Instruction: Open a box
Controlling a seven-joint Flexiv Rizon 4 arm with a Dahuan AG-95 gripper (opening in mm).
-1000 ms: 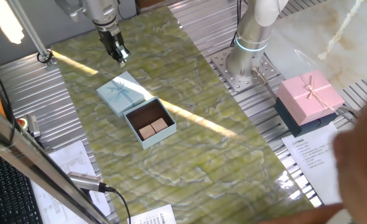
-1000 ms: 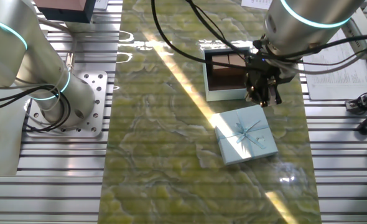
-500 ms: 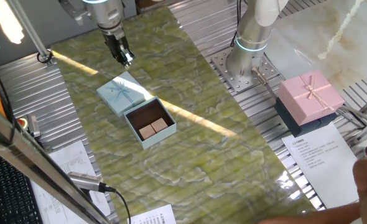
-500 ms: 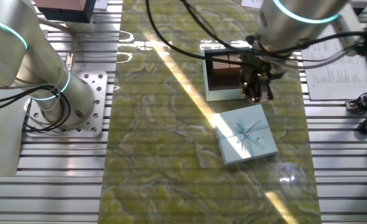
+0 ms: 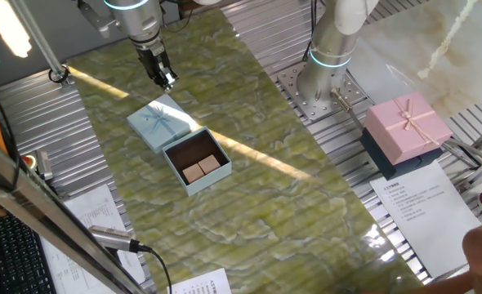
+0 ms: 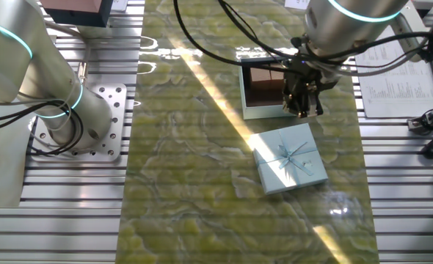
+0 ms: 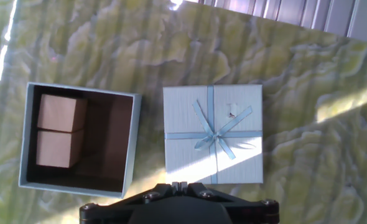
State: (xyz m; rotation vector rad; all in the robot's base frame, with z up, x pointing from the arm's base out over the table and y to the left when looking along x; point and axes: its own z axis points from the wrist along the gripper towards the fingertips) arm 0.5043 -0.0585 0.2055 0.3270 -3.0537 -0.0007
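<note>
The pale-blue box [image 5: 205,181] stands open on the green mat, its brown inside showing two tan blocks [image 5: 201,168]. Its lid [image 5: 158,122], with the ribbon bow up, lies flat right beside it. In the hand view the box [image 7: 109,146] is at the left and the lid [image 7: 212,134] at the centre. In the other fixed view my hand hides part of the box [image 6: 263,95], and the lid [image 6: 290,158] lies nearer the camera. My gripper [image 5: 166,80] hangs above the mat beyond the lid, fingers together and holding nothing; it also shows in the other fixed view [image 6: 304,110] and the hand view [image 7: 179,185].
A larger pink-lidded box [image 5: 406,126] with a dark base sits on the metal slats at the right, next to a printed sheet [image 5: 425,208]. A second arm's base [image 5: 323,77] is bolted beside the mat. Cables and papers lie at the front left.
My gripper has shifted a little and stays shut. A person's hand at the lower right edge has drawn back. Box and lid have not moved.
</note>
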